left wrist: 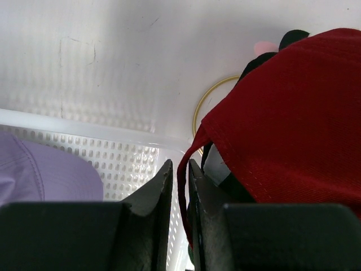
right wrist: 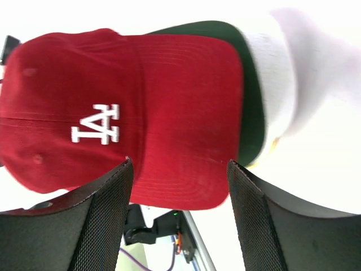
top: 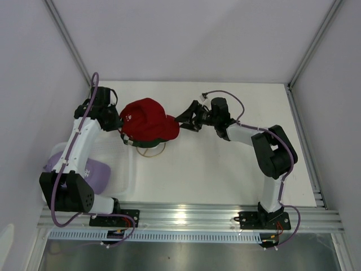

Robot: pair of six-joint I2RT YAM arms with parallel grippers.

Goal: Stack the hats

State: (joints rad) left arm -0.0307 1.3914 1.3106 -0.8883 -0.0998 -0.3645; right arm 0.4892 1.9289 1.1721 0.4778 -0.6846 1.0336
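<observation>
The red cap (top: 148, 119) is woven cotton twill with a rounded, panelled crown, stitched eyelets, a curved stiff brim and white embroidered letters on the front. It sits on top of a pile of caps near the middle of the desk (top: 225, 169), towards the left arm, with its brim pointing at the right arm. In the right wrist view the red cap (right wrist: 130, 113) covers most of the pile. The dark brim of a green cap (right wrist: 252, 96) peeps out as a thin crescent beyond it, and the soft pale cloth of a white cap (right wrist: 282, 79) shows beyond that.

A thin ring (top: 156, 152) of gold wire lies on the desk under the near edge of the pile. A lavender cap (top: 93, 172), smooth and slightly rumpled, lies in a white plastic basket (top: 127, 169) whose walls are pierced with rows of small holes. The basket stands just left of the pile.

The left hand (top: 120, 125) is at the back of the red cap. In its own view the left hand (left wrist: 177, 169) has its dark fingers (left wrist: 152, 192) almost together, clamped on the narrow red band at the cap's rear edge, which runs down through the slit between them.

The right hand (top: 183, 119) is at the tip of the brim. Its mesh-textured fingers (right wrist: 107, 209) stand well apart, one on each side of the brim. Whether they touch the brim cannot be told.
</observation>
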